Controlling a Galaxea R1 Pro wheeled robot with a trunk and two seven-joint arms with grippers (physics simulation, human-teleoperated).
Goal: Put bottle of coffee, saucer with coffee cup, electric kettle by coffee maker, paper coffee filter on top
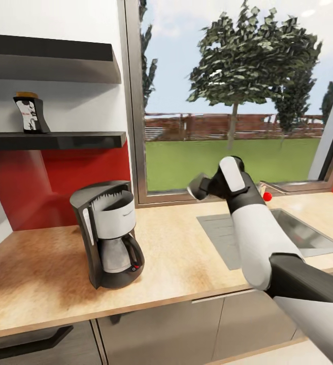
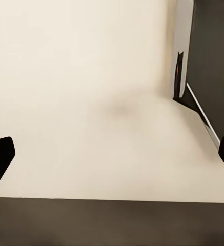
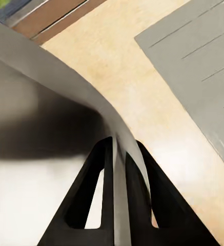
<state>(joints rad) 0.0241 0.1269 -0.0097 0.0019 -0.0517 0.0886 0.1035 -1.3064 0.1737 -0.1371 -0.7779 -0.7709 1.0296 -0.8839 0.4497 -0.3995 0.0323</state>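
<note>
Black shelving on the wall above and left of the coffee maker (image 1: 109,234) carries the bottle of coffee (image 1: 30,113), upright on the lower shelf (image 1: 75,140); it has not yet been brought down. The coffee maker stands on the countertop (image 1: 187,253) below the shelf, with something white in its open top that may be a filter, though this cannot be confirmed. Right of the coffee maker, the right gripper (image 3: 114,154) hangs above the countertop near the window sill; in the right wrist view its fingers (image 3: 91,189) are pinched on the rim of a thin, curved grey-white piece, apparently the saucer (image 3: 35,128); the head view shows only a grey piece at the gripper. The left gripper (image 2: 112,156) has its tips spread wide over a plain pale surface, holding nothing.

Judged step: delivery of the saucer. The next move calls for lowering it flat onto bare countertop just beside the coffee maker, leaving room for the bottle.

Further right lie the grey drainer (image 1: 222,238) and the sink (image 1: 308,233), with a tap (image 1: 275,188) behind; the saucer should be kept clear of these; nothing blocks the worktop between gripper and coffee maker.
</note>
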